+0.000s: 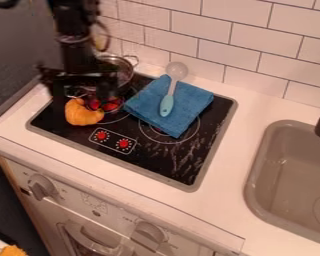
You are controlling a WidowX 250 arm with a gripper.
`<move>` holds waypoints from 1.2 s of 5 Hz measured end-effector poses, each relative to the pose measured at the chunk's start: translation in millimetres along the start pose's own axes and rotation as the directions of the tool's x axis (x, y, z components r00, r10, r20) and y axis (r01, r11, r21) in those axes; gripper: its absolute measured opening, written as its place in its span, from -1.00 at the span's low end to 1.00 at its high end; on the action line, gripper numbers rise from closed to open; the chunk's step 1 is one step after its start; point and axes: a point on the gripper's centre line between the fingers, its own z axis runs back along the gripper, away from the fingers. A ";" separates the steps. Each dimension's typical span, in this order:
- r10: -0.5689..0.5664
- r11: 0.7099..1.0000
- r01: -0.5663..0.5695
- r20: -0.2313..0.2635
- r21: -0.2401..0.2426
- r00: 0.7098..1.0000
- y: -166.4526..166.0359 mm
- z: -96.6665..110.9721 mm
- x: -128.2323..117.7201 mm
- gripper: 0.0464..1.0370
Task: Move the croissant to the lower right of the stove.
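Claw (82,93) hangs over the left of the stove (159,161), looks spread apart | croissant (82,113) right below | spoon (167,103) on blue cloth (189,101), over there

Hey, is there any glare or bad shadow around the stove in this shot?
Camera view: pale streaks on the glossy stove toward its lower right, glare or smudges, can't tell which; bright glints on the pot; the black arm hard to separate from the dark wall; croissant well lit.
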 end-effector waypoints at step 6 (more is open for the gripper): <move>0.575 0.817 -0.571 -0.037 0.084 0.817 25.4 -33.5 14.6 0.93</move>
